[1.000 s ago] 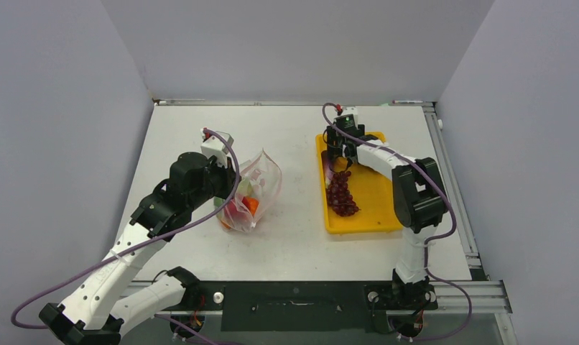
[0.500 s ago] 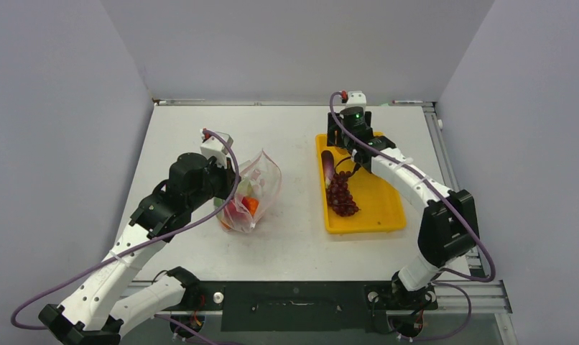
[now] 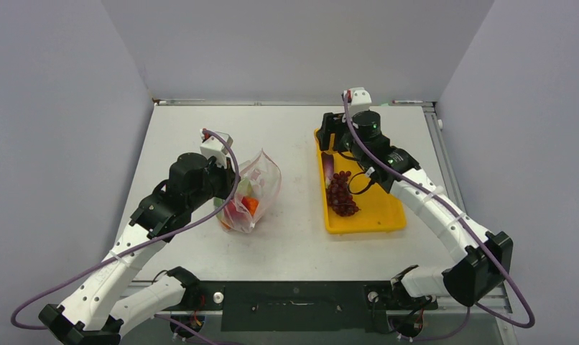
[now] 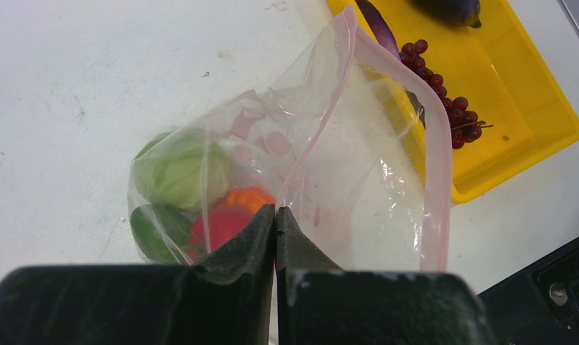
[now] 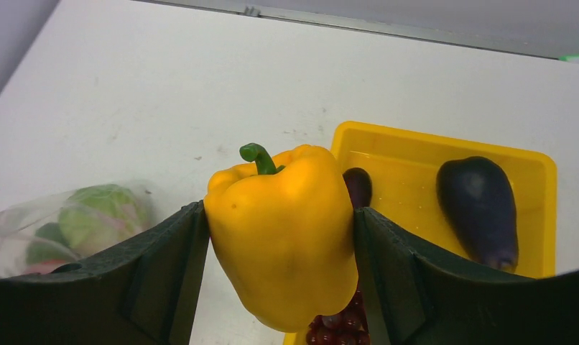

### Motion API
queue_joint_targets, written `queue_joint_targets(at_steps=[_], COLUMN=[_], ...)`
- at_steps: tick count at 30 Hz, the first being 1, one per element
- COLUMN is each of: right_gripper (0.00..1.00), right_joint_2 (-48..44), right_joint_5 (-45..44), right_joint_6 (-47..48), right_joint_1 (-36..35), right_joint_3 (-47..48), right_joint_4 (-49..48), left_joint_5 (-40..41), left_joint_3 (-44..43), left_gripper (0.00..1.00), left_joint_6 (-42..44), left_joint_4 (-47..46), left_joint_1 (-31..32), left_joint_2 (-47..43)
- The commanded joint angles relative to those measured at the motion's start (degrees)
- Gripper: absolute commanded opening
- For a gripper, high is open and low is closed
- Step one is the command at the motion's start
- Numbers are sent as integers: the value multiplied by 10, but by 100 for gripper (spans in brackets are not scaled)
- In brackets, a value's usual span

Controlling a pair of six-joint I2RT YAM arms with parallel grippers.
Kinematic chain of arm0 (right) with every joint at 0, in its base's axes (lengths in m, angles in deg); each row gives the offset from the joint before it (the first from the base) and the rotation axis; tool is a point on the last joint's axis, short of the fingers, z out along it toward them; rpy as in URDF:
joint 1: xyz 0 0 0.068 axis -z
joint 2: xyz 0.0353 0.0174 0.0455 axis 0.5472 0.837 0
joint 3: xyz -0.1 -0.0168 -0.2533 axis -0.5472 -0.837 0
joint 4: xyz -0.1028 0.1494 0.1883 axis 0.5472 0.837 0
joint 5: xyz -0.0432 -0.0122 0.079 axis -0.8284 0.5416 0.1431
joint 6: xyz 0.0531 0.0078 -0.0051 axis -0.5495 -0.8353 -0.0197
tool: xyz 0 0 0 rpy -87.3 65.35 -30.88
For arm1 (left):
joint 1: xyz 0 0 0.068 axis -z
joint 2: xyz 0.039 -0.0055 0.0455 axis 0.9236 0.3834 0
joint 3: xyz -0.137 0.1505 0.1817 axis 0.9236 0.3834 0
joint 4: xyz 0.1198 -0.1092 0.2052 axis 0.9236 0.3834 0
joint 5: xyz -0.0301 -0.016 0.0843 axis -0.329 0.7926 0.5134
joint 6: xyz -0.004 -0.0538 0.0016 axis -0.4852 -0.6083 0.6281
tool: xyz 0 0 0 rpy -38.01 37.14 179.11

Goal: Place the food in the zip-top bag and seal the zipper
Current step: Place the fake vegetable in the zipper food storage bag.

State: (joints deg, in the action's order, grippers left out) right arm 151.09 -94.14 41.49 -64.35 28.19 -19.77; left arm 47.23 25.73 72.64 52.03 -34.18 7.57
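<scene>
My right gripper (image 5: 279, 215) is shut on a yellow pepper (image 5: 283, 223) and holds it in the air over the far left end of the yellow tray (image 3: 376, 205). In the tray lie a dark red grape bunch (image 3: 341, 194) and a purple eggplant (image 5: 479, 208). My left gripper (image 4: 275, 210) is shut on the mouth edge of the zip-top bag (image 4: 366, 165), which stands open on the table. The pink zipper (image 4: 437, 180) curves around the open mouth. Green (image 4: 179, 172), orange (image 4: 247, 200) and red (image 4: 218, 223) food pieces sit inside the bag.
A second dark purple piece (image 5: 358, 185) shows behind the pepper in the tray (image 5: 416, 151). Grey walls close in the white table (image 3: 294, 144) on three sides. A metal rail (image 3: 452, 187) runs along its right edge.
The right arm has swung outward and its gripper has risen from the tray with the pepper in it. The left arm and the bag have stayed still.
</scene>
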Motion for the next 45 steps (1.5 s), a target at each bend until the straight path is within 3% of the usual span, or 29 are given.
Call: queue_joint_targets(at_steps=[1, 14, 21, 33, 45], right_gripper=[26, 26, 27, 29, 31], right_joint_2=[-55, -109, -103, -45, 6], right_joint_5=[99, 301, 349, 289, 221], right_joint_6=[-24, -91, -127, -94, -74], right_joint_1=[-6, -31, -64, -171, -205], right_joint_3=[-13, -53, -60, -22, -30], right_joint_4=[-28, -124, -186, -174, -146], left_joint_5=[10, 15, 14, 12, 11], left_joint_3=[-2, -2, -3, -2, -1], left_gripper=[0, 0, 0, 0, 0], left_joint_6=[3, 3, 2, 2, 2], left_joint_4=[-20, -20, -20, -21, -22], left_joint_1=[-3, -3, -3, -3, -3], left_joint_2=[-7, -8, -9, -10, -11])
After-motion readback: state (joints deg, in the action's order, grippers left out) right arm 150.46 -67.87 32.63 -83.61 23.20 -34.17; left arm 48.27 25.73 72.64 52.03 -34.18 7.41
